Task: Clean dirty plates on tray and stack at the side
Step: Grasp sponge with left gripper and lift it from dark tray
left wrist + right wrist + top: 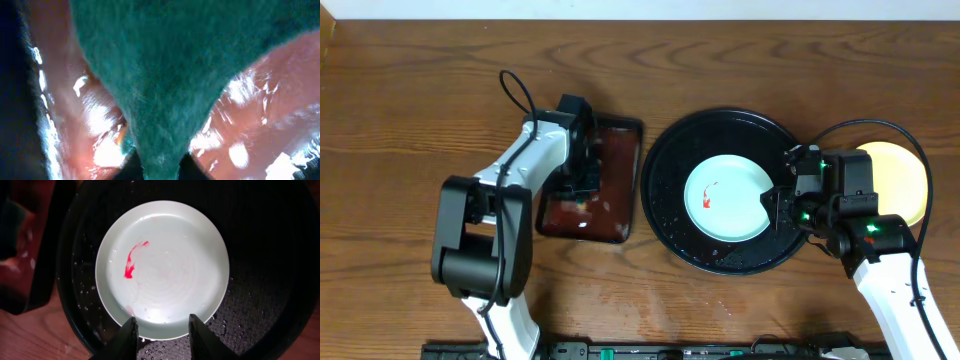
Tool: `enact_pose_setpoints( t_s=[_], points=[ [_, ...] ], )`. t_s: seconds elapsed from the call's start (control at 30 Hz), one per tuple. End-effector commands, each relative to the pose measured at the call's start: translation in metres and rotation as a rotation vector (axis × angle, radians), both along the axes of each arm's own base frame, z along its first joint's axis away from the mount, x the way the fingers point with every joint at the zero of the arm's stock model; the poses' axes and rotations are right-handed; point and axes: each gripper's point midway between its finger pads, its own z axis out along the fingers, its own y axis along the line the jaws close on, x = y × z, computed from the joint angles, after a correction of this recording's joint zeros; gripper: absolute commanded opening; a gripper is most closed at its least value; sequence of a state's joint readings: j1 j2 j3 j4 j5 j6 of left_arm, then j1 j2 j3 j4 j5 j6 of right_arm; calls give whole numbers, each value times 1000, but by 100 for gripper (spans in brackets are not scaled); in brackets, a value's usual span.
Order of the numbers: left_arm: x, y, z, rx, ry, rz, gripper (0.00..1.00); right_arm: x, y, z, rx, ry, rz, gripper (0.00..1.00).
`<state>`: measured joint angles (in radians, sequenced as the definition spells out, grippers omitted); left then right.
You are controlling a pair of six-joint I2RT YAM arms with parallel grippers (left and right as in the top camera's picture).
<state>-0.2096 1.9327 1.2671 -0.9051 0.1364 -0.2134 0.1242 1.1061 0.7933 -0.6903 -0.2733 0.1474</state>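
Observation:
A pale mint plate point(727, 198) point(162, 267) with a red smear point(131, 265) lies flat in the round black tray point(665, 165) point(265, 240). My right gripper point(780, 205) point(162, 332) is open above the plate's right rim, with nothing pinched. A yellow plate point(900, 175) rests on the table right of the tray, partly hidden by the right arm. My left gripper point(582, 188) point(160, 167) is down in the brown rectangular tray, shut on a green sponge point(165, 75) that fills most of the left wrist view.
The dark-brown rectangular tray point(620, 150) point(280, 100) is wet and shiny, and sits just left of the black tray. Water drops speckle the black tray's floor point(240, 315). Wooden table point(420, 90) lies all around.

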Motion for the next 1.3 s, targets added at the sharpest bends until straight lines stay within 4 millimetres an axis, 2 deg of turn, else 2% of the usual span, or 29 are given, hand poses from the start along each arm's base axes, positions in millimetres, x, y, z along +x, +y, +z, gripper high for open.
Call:
enact_pose_setpoints(
  t_s=[0.0, 0.03, 0.07, 0.23, 0.37, 0.47, 0.6, 0.67, 0.7, 0.73, 0.77, 0.93, 1.03, 1.13, 1.2, 1.27],
  points=[
    [-5, -22, 35, -128, -39, -5, 48, 2, 4, 6, 2, -21, 23, 31],
    [-5, -21, 42, -129, -55, -6, 59, 2, 4, 7, 2, -22, 23, 31],
    [-5, -20, 46, -126, -68, -7, 62, 3, 4, 7, 2, -22, 23, 31],
    [16, -6, 49, -38, -172, -11, 65, 3, 4, 7, 2, -22, 23, 31],
    [32, -5, 37, -21, -217, -10, 65, 2, 4, 7, 3, -21, 23, 31],
    [38, -7, 19, -20, -211, -13, 64, 2, 4, 6, 9, -17, 12, 30],
    [41, -8, -9, -12, -173, -14, 45, 3, 1, 5, 0, -13, -8, 29],
    [39, -8, -19, -7, -152, -14, 31, 5, -10, 2, -49, -8, -55, 31],
    [38, -7, -21, -5, -143, -14, 12, 6, -20, 0, -81, -5, -103, 31],
    [36, -7, -22, -4, -136, -14, 8, 7, -28, 0, -105, -5, -136, 31],
    [35, -7, -22, -3, -132, -14, 7, 9, -35, -1, -129, -7, -165, 31],
    [35, -7, -10, -5, -139, -15, 8, 18, -63, -12, -159, 19, -259, 31],
    [34, -7, 5, -3, -133, -15, 8, 22, -76, -32, -152, 90, -295, 29],
    [34, -7, 20, -4, -134, -16, 7, 26, -67, -46, -95, 121, -208, 29],
    [35, -13, 40, -12, -144, -41, 7, 32, -56, -58, -40, 140, -144, 29],
    [37, -20, 53, -21, -156, -68, 7, 35, -53, -68, -33, 156, -124, 30]
  ],
)
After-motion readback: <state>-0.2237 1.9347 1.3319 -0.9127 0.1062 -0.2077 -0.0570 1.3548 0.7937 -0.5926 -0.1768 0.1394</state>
